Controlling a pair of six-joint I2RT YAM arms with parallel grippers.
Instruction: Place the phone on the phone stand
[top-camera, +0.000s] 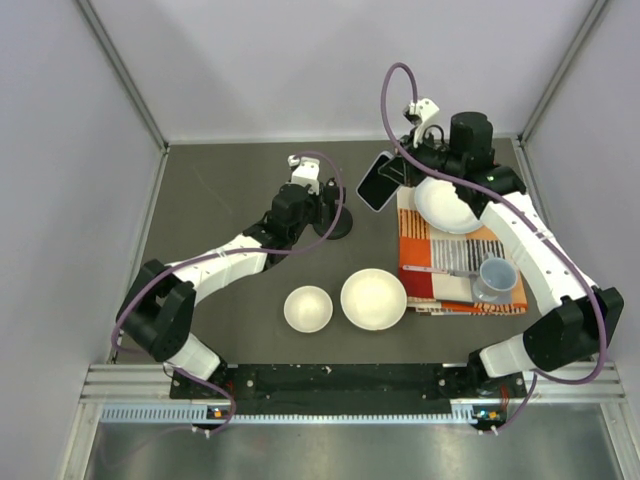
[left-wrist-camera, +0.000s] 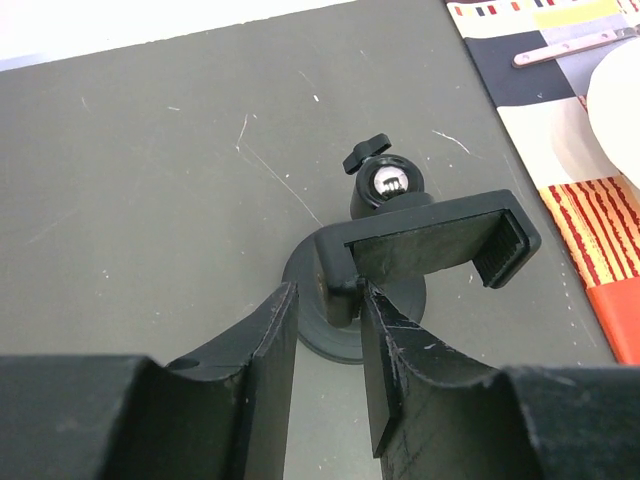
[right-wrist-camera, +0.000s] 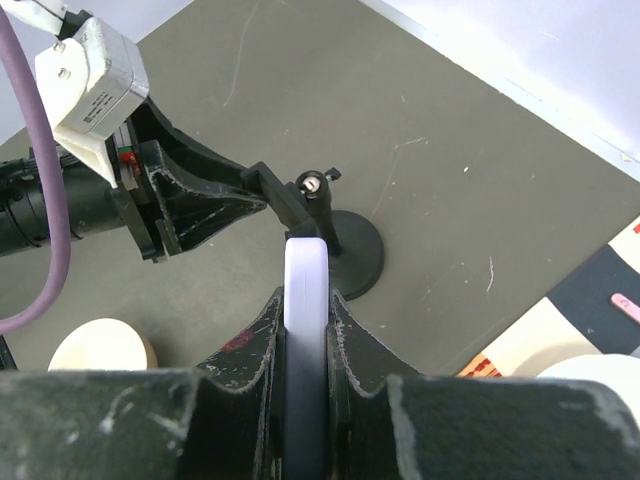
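Note:
The phone (top-camera: 377, 182) is held edge-up in my right gripper (top-camera: 395, 172), raised above the table just right of the phone stand (top-camera: 338, 226). In the right wrist view its pale lavender rim (right-wrist-camera: 304, 285) is pinched between the shut fingers of the gripper (right-wrist-camera: 304, 305), with the stand's disc base (right-wrist-camera: 358, 262) just beyond. My left gripper (top-camera: 320, 205) is part open around the left end of the stand's clamp cradle (left-wrist-camera: 430, 240). In the left wrist view that end sits between the tips of the gripper (left-wrist-camera: 330, 295). The cradle is empty.
Two white bowls (top-camera: 308, 308) (top-camera: 373, 298) sit on the dark table in front of the stand. To the right, a striped orange mat (top-camera: 425, 285) carries an overturned white bowl (top-camera: 447, 203), a grey-blue cup (top-camera: 495, 278) and a utensil (top-camera: 445, 270). Walls close the sides and back.

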